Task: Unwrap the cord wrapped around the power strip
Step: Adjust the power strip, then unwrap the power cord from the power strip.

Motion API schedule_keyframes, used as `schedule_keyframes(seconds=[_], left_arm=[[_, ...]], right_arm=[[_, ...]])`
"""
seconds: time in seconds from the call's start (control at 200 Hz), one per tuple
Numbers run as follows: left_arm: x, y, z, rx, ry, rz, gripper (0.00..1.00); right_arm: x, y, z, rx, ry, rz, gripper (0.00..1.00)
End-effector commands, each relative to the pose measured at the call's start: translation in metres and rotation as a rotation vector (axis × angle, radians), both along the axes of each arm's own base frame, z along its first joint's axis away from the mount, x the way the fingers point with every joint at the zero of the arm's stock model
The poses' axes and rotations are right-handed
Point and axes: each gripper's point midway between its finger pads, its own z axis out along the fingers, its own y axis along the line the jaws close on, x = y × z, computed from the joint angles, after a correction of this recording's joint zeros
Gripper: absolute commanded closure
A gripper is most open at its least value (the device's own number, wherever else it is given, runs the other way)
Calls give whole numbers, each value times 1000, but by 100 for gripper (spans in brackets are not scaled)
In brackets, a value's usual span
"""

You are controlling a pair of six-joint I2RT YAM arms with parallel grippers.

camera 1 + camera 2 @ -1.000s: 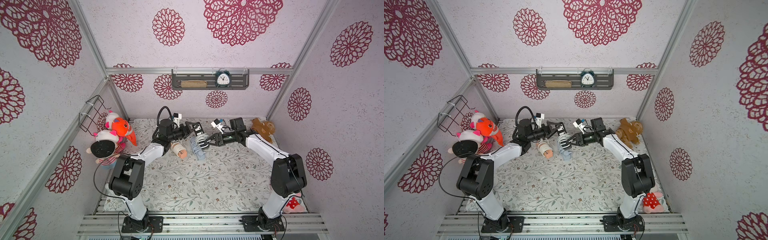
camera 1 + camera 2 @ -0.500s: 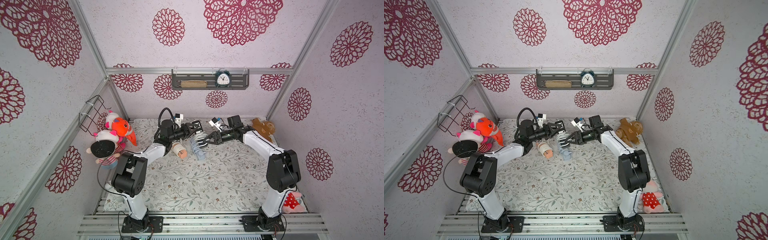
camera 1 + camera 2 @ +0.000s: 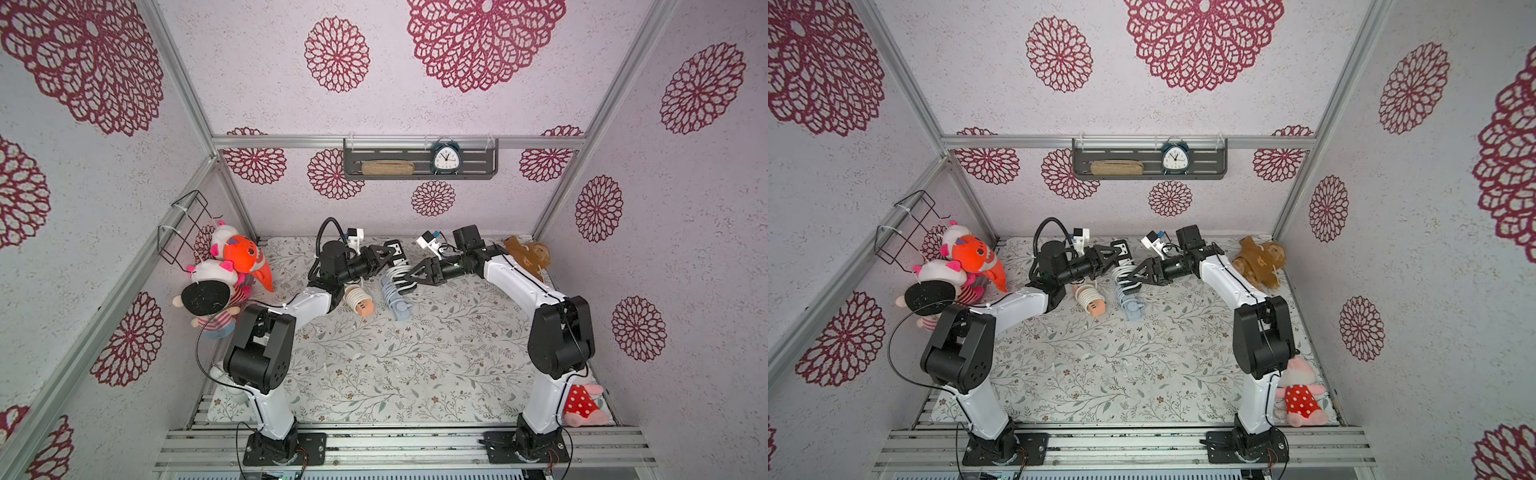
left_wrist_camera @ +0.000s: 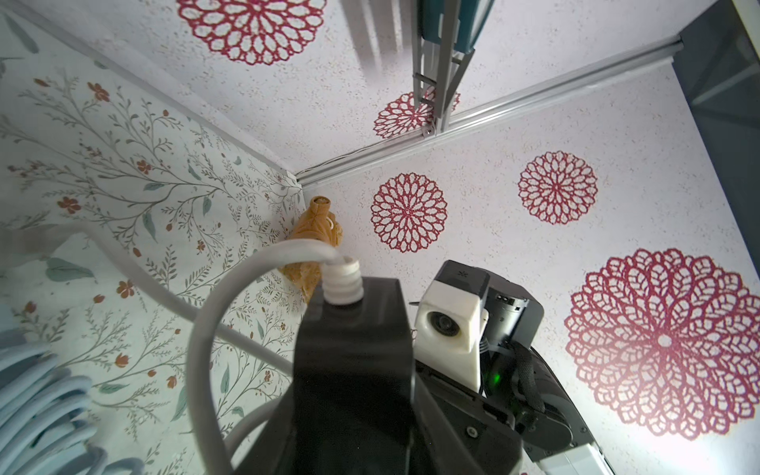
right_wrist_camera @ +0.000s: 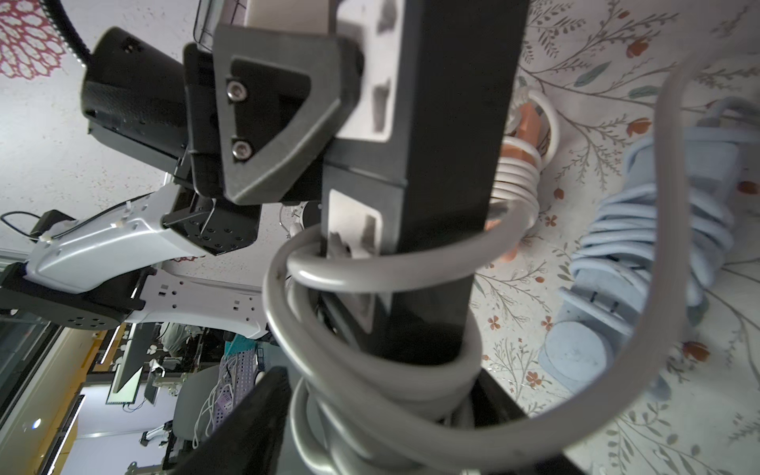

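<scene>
Back-centre above the table (image 3: 415, 353), power strip (image 3: 394, 252) is held aloft between both arms. Its lower end is buried under cord (image 3: 395, 272) coils, and I cannot tell whether the right gripper (image 3: 407, 279) pinches those coils or stands clear. Left gripper (image 3: 390, 258), spread a second ago, now clamps the strip's socket face. Long axis runs back-to-front in both top views, cord-exit end toward the back wall (image 3: 382, 208); tilt unclear.

I've got the floral table (image 3: 415, 365) holding an orange power strip (image 3: 360, 301) beside a blue power strip (image 3: 395, 297) mid-frame, a brown plush (image 3: 528, 257) upper right, and a red-dotted plush (image 3: 582, 405) lower right
</scene>
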Motion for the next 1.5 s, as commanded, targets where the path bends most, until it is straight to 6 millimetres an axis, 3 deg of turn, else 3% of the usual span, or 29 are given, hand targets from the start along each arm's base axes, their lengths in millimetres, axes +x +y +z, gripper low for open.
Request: schedule_keyframes(seconds=[0.0, 0.155, 0.285, 0.415, 0.645, 0.856, 1.001, 1.051, 1.171, 1.351, 1.496], left_arm=[[7, 9, 2, -33, 40, 76, 100], [14, 19, 6, -101, 84, 147, 100], [18, 25, 18, -184, 113, 194, 100], [18, 32, 29, -187, 159, 247, 100], [3, 41, 55, -124, 210, 286, 100], [-8, 43, 76, -94, 228, 287, 100], [-12, 44, 81, -81, 229, 293, 100], [-12, 44, 80, -78, 227, 295, 100], [-11, 45, 77, -75, 234, 301, 100], [-7, 46, 71, -80, 238, 311, 100], [-3, 49, 64, -82, 240, 336, 100]], right_arm=[[18, -23, 26, -11, -121, -61, 21], [33, -55, 26, -68, -208, -164, 19], [46, -81, 1, -202, -376, -282, 19], [58, -87, -18, -197, -559, -376, 27], [83, -71, -34, -109, -673, -430, 37], [99, -36, -43, -59, -693, -378, 37], [94, -11, -43, -18, -718, -337, 28], [89, -3, -40, 5, -721, -317, 19], [70, 13, -39, 53, -700, -243, 18], [53, 12, -44, 53, -634, -208, 19], [52, -16, -64, -90, -557, -242, 22]])
